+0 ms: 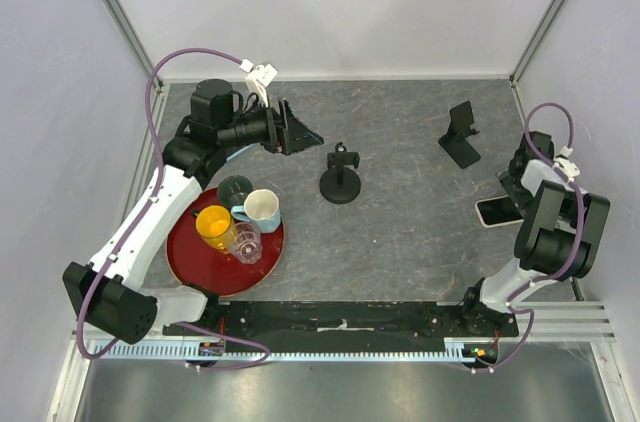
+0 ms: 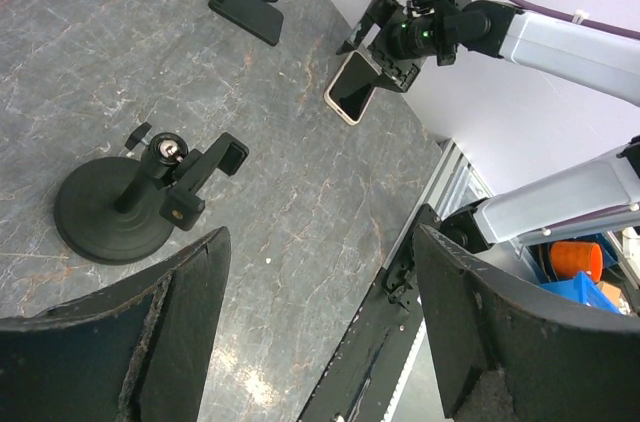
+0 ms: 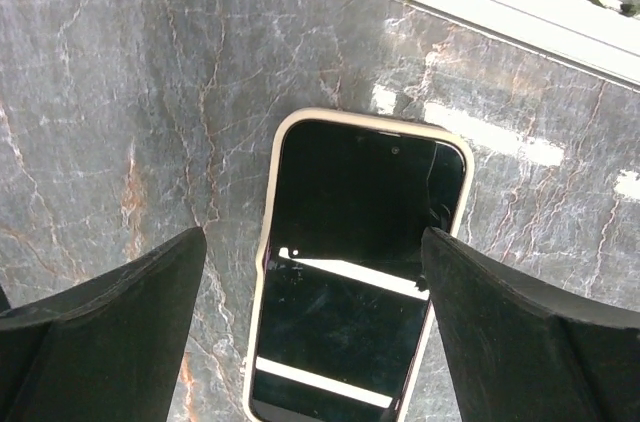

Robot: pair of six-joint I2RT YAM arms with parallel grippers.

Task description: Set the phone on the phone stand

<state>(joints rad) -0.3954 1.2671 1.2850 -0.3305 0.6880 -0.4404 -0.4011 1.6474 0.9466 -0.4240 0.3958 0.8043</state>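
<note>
The phone (image 1: pixel 497 210), black-screened in a cream case, lies flat on the grey table at the right edge. It also shows in the right wrist view (image 3: pixel 355 272) and the left wrist view (image 2: pixel 352 87). My right gripper (image 3: pixel 314 234) is open just above it, one finger on each side of its long edges, holding nothing; it also shows in the top view (image 1: pixel 514 180). A black folding phone stand (image 1: pixel 461 135) stands at the back right. A round-base clamp holder (image 1: pixel 341 177) stands mid-table. My left gripper (image 1: pixel 300 132) is open and empty, raised at the back left.
A red tray (image 1: pixel 200 264) at the front left holds a yellow cup (image 1: pixel 214 225), a white mug (image 1: pixel 261 207), a clear glass (image 1: pixel 246 240) and a dark round object (image 1: pixel 235 188). Walls close the left, back and right. A black rail (image 1: pixel 340 317) runs along the front.
</note>
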